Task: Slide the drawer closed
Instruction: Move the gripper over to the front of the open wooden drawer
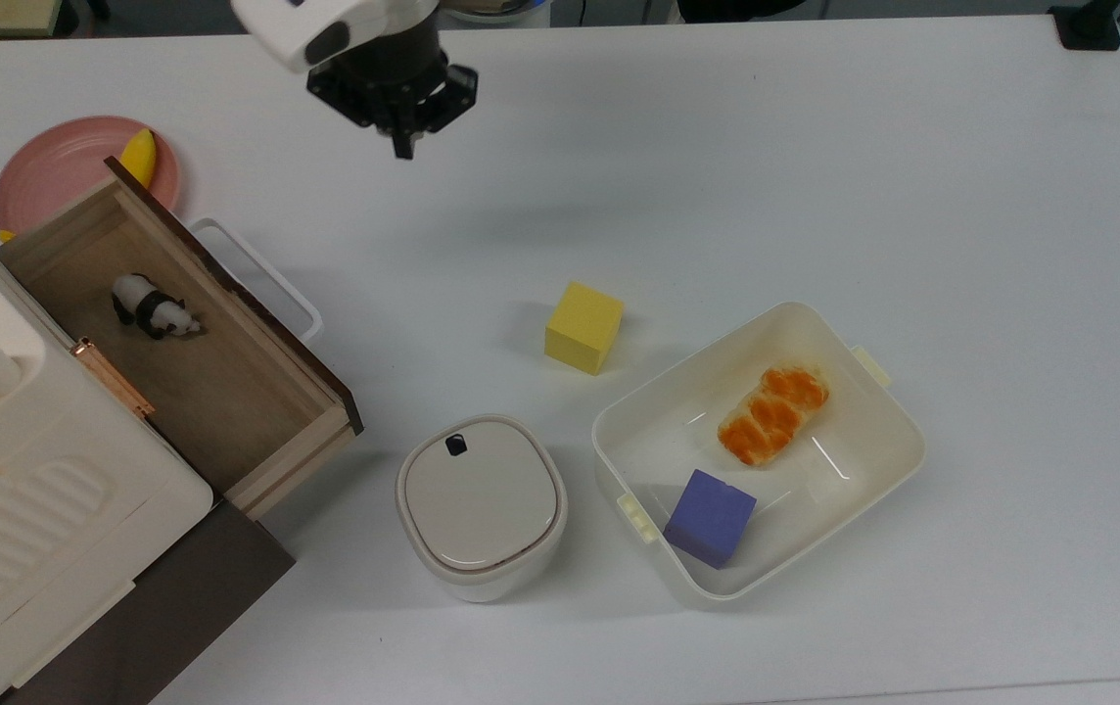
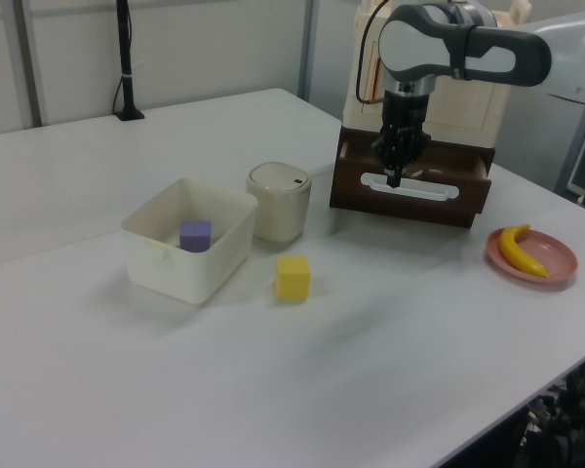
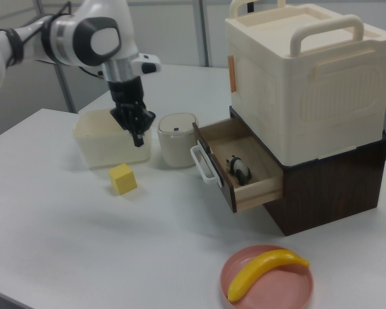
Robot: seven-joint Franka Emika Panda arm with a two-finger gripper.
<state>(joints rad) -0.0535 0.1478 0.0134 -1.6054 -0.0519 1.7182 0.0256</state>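
Observation:
The drawer stands pulled out of the brown cabinet at the top view's left, light wood inside with a dark front panel. Its white loop handle faces the table's middle. A small panda toy lies in the drawer. My gripper hangs shut and empty above the table, up and to the right of the handle in the top view. In the left view the gripper lines up with the drawer front. In the right view the gripper sits left of the drawer, well apart from it.
A yellow cube sits mid-table. A lidded round container stands near the drawer's corner. A cream tub holds bread and a purple cube. A pink plate with a banana lies behind the drawer. A cream handled box tops the cabinet.

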